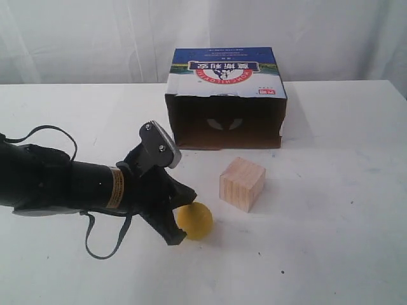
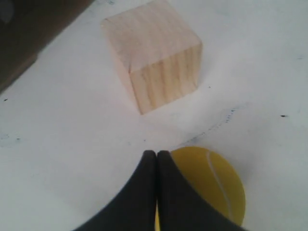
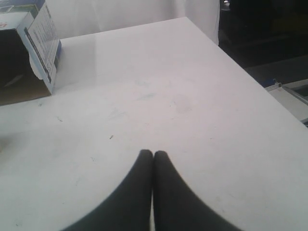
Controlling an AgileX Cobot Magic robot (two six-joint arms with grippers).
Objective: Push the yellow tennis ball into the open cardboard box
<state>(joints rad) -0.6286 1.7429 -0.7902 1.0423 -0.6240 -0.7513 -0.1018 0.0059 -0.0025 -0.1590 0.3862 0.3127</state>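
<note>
On the table [image 1: 331, 190], left claw [image 2: 156, 156], closed, touches yellow tennis ball [image 1: 194, 220].

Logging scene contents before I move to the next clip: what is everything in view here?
ball: one, yellow, on the table, camera side of the cube
cube: one, light wood, between ball and box, apart from both
box: one, blue and white print, dark brown inside, at the back, opening towards the cube
table: one, white, under everything
curtain: white, behind the table
left gripper: one, black, shut, tips right beside the ball
right gripper: one, black, shut, over bare table
</note>
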